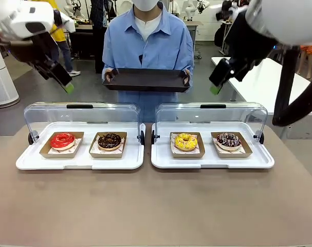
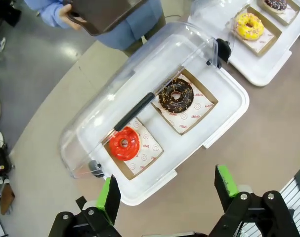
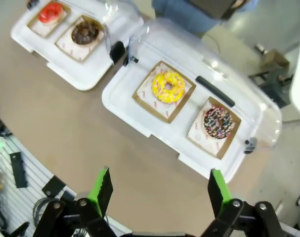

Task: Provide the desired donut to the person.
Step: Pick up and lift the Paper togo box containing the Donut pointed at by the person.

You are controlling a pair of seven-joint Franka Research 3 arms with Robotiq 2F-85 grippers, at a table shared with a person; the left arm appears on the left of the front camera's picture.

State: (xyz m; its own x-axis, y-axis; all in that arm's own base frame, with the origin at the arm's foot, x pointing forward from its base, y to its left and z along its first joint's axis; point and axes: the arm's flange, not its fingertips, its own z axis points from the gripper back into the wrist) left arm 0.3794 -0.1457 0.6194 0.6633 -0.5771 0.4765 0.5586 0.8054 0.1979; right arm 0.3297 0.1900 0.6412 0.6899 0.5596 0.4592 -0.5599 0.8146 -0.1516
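My left hand (image 2: 167,187): wide open, holding nothing, touching nothing, hanging high above the left tray (image 2: 229,116).
My right hand (image 3: 159,190): also spread wide and empty, high over the right tray (image 3: 115,98).
Donuts: red donut (image 1: 62,140) and chocolate donut (image 1: 109,140) on the left tray, yellow donut (image 1: 185,141) and sprinkled donut (image 1: 228,139) on the right, each in a paper carton.
Lids (image 1: 81,114): clear, apparently swung back; I can't be sure.
Person (image 1: 145,43): at the far side, both hands on a dark serving tray (image 1: 145,80), pointing at nothing.
Risk: no choice is shown, so I could take the wrong donut.
Risk: pinching a donut, not its carton, would crush the glaze; a finger could catch a lid.
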